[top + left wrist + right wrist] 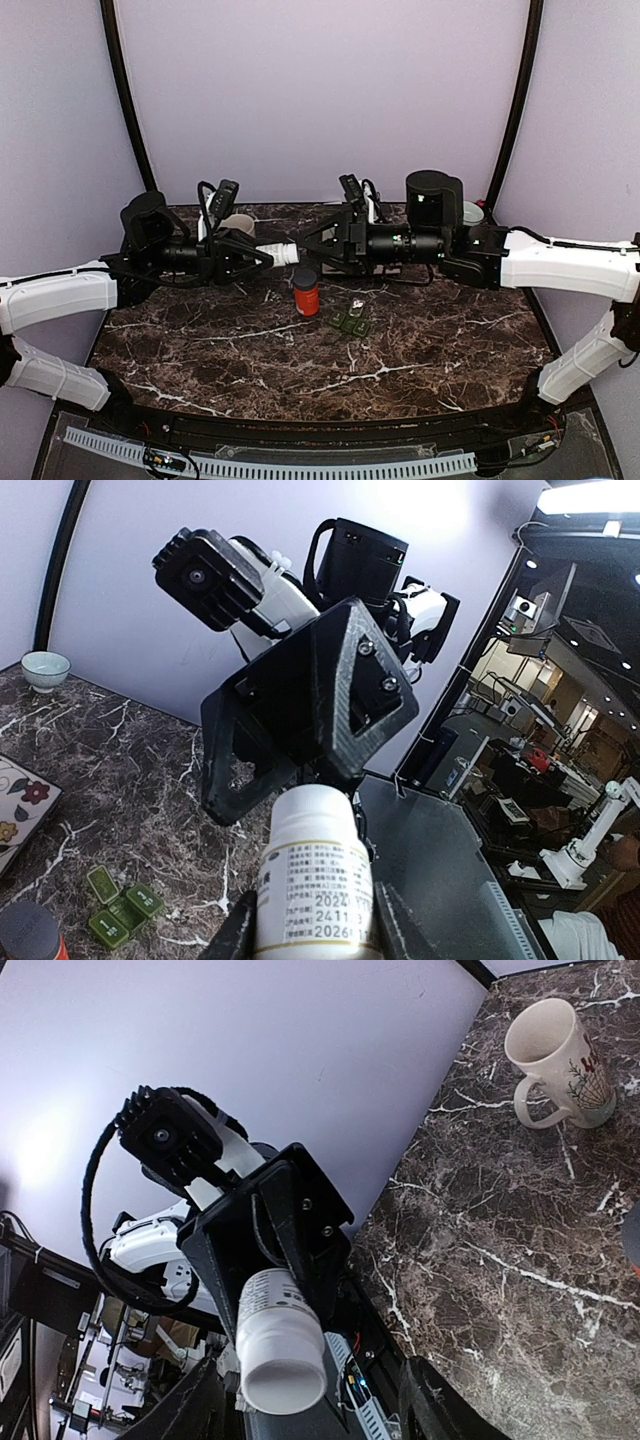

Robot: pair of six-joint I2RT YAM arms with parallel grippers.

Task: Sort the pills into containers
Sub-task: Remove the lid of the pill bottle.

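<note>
we saw the left tool [268,256] clenched on a white pill bottle [283,254], the right tool [308,243] released, facing it.

a robotics lab: pale backdrop walls [320,90] box in a marble table [420,350]; beyond stand cluttered workbenches [505,775] and another robot arm [590,835].

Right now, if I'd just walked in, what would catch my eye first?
Two arms meet nose to nose above the dark marble table: the jaws of the left arm clamp a white pill bottle held sideways, and those of the right arm stand open at its far end. Near them on the table stand a dark-capped red bottle and, beside it, a small dark green pill box.
</note>
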